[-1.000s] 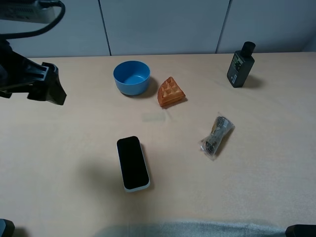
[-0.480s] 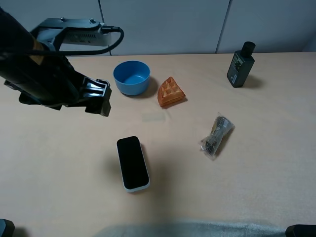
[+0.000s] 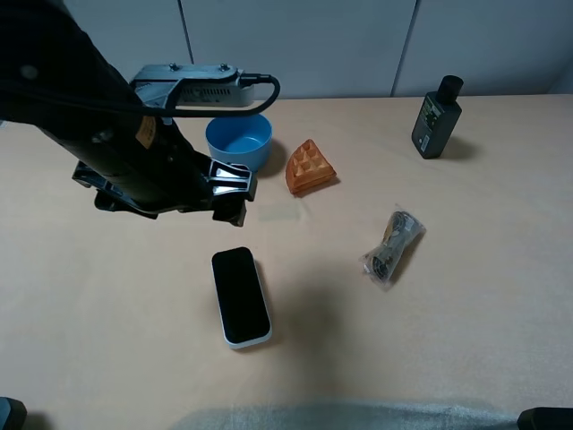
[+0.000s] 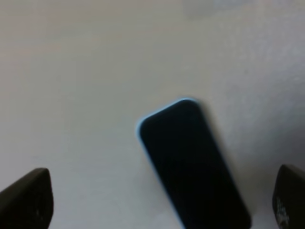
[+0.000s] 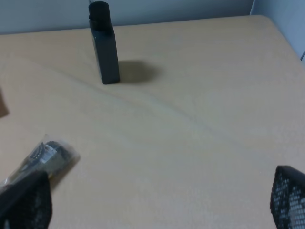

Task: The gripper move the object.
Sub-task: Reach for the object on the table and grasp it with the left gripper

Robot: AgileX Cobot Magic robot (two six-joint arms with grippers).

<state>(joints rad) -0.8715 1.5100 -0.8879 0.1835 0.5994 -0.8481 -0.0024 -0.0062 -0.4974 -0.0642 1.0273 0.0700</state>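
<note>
The object (image 3: 240, 296) is a flat slab with a glossy black face and a white rim, lying on the tan table near its front. The left wrist view also has the object (image 4: 193, 164), lying slantwise between the two dark fingertips (image 4: 26, 205). My left gripper (image 3: 230, 195) hangs above the table just beyond the object's far end, open and holding nothing. In its wrist view the left gripper (image 4: 158, 200) has its jaws wide apart. My right gripper (image 5: 156, 200) is open over bare table, well away from the object.
A blue bowl (image 3: 242, 139) stands behind the left arm, partly covered by it. An orange waffle wedge (image 3: 310, 167) lies beside the bowl. A clear bag of cables (image 3: 392, 246) lies to the right, and a dark bottle-shaped device (image 3: 436, 116) stands at the far right.
The left arm has swept from the table's left edge towards the middle, now hanging just behind the object. Its jaws stayed wide. Nothing on the table moved.
</note>
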